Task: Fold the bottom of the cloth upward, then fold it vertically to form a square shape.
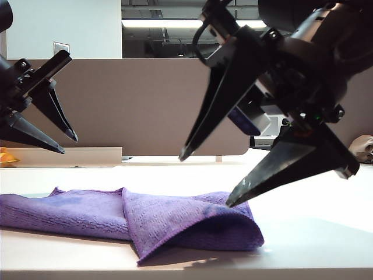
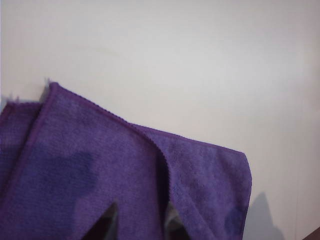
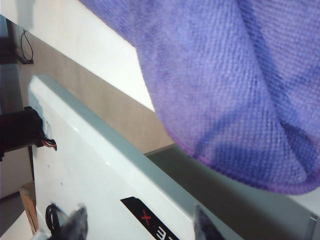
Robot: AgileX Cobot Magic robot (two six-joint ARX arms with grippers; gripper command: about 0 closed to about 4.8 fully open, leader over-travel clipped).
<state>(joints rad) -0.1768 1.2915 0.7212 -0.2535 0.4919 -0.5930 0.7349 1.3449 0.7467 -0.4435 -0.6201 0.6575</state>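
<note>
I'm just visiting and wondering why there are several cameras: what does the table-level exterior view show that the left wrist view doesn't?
Only the exterior view shows both pincers, open and holding nothing: the left pincer hanging above the cloth's left end, the right pincer with one tip at the raised fold. Only the left wrist view looks down on the cloth's stitched edges, layers overlapping. Both show the purple cloth on the white table.

We see the right gripper (image 1: 213,181) with black, long tapering pointed fingers (image 1: 215,111), a black housing with screws, a looped black cable (image 1: 201,41) on top and a blue part between the fingers. The left gripper (image 1: 70,144) has the same black pointed fingers and a screwed bracket.
</note>
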